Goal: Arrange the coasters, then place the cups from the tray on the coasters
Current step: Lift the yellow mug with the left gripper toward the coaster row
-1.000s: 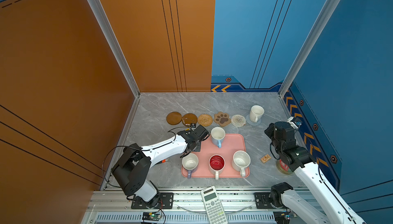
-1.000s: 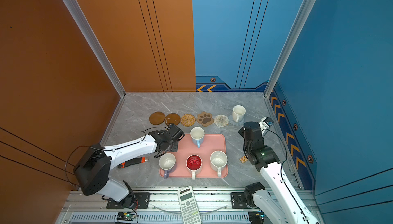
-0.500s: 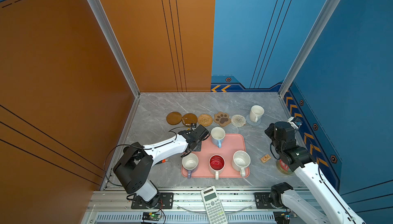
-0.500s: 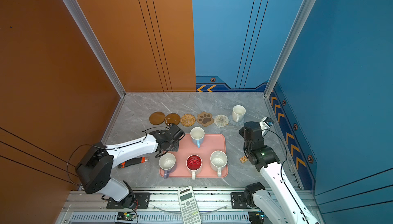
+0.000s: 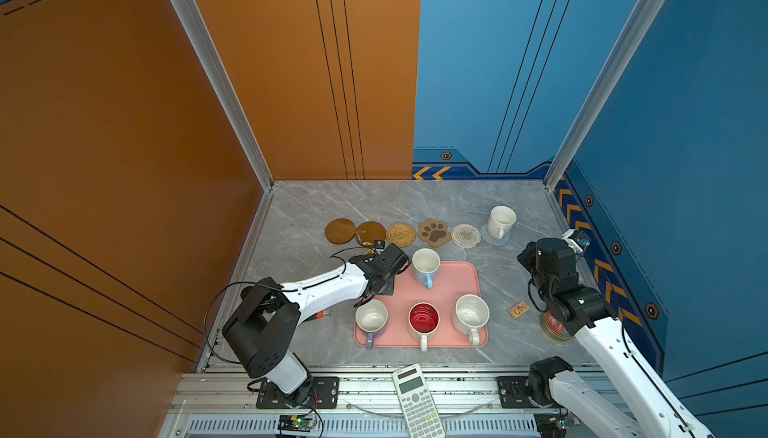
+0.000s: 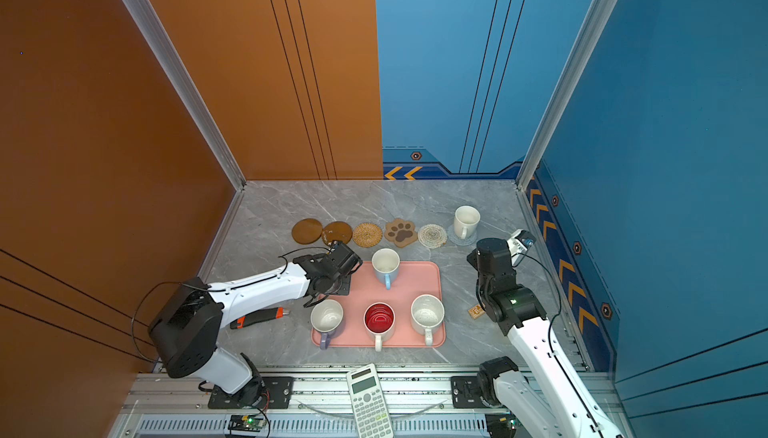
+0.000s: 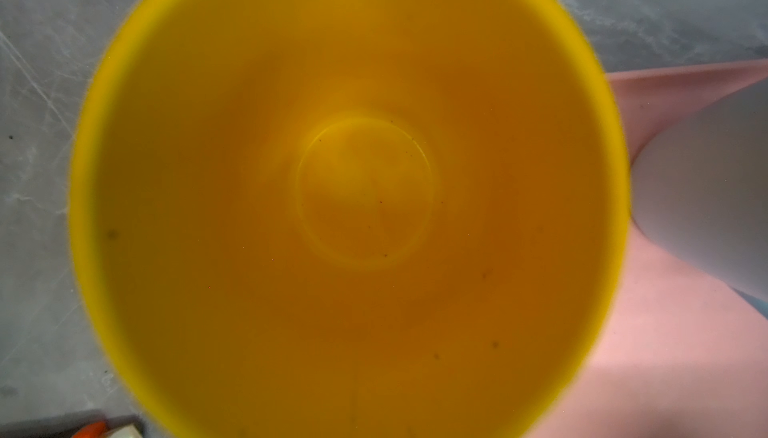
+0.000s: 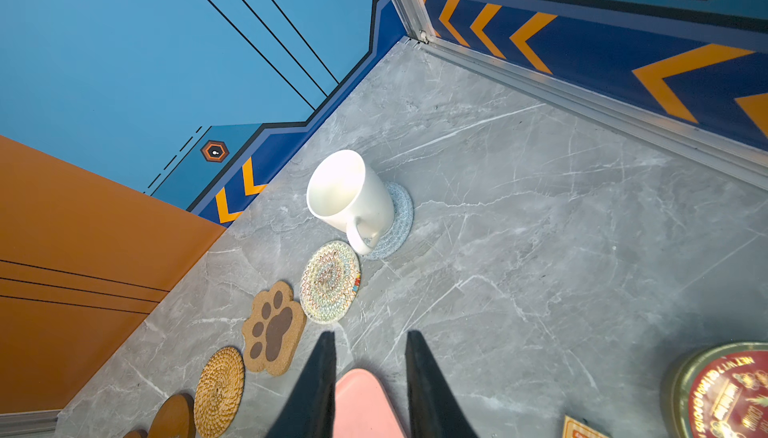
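Right, left gripper (image 5: 384, 267): yellow cup (image 7: 353, 207) sits straight under it, mouth up, axis along my wrist view. Fingers hidden, so I can't tell if I've got hold of it. It's over the pink tray (image 7: 673, 353) corner. Free dark brown coaster (image 5: 370, 233) lies just beyond the gripper; left arm clearly nearer. Right gripper (image 8: 370, 334) parted, empty, well off to the side. Marble table (image 5: 307, 215) past the coaster row gives room up to the walls.

White arms (image 5: 324, 286), black joints (image 5: 266, 332), looping black cables (image 6: 133, 332)
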`<action>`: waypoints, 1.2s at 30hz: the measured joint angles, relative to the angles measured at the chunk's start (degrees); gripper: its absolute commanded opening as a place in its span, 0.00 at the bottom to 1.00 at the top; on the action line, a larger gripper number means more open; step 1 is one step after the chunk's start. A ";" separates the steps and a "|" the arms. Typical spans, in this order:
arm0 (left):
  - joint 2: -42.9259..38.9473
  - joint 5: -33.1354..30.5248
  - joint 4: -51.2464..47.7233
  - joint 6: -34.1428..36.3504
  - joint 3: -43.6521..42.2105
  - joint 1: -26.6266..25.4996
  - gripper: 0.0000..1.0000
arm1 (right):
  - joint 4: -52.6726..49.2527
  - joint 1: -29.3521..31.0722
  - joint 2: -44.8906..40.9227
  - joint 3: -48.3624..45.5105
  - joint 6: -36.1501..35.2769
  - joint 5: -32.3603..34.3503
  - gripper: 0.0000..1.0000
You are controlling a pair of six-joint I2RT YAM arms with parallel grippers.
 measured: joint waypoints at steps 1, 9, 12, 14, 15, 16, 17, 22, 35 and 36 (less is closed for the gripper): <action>0.00 -0.02 0.04 0.02 0.00 0.00 0.00 | 0.00 -0.04 0.00 0.00 0.00 0.00 0.28; -0.07 0.02 0.28 0.04 0.00 0.00 0.00 | 0.00 -0.15 0.00 0.00 0.00 0.00 0.28; -0.17 0.07 0.35 0.07 0.00 0.00 0.00 | 0.00 -0.15 0.00 -0.02 0.00 0.00 0.28; -0.42 0.15 0.37 0.22 0.00 -0.11 0.00 | 0.00 -0.17 0.00 -0.02 0.00 0.00 0.28; -0.55 0.15 0.35 0.24 0.00 -0.13 0.00 | 0.00 -0.22 0.00 -0.02 0.00 0.00 0.28; -0.79 0.17 0.35 0.24 -0.02 -0.15 0.00 | 0.00 -0.28 0.00 -0.02 0.02 -0.02 0.28; -1.03 0.17 0.28 0.24 -0.02 -0.15 0.00 | 0.00 -0.42 0.00 -0.02 0.02 -0.02 0.28; -2.60 0.15 0.20 0.24 -0.02 -0.15 0.00 | 0.00 -0.52 0.00 -0.04 0.04 -0.02 0.28; -5.14 0.11 0.17 1.99 -0.02 0.26 0.00 | 0.00 -0.52 0.00 -0.17 0.20 -0.17 0.28; -5.14 0.09 0.17 2.23 -0.02 0.52 0.00 | 0.00 -0.52 0.00 -0.17 0.20 -0.17 0.28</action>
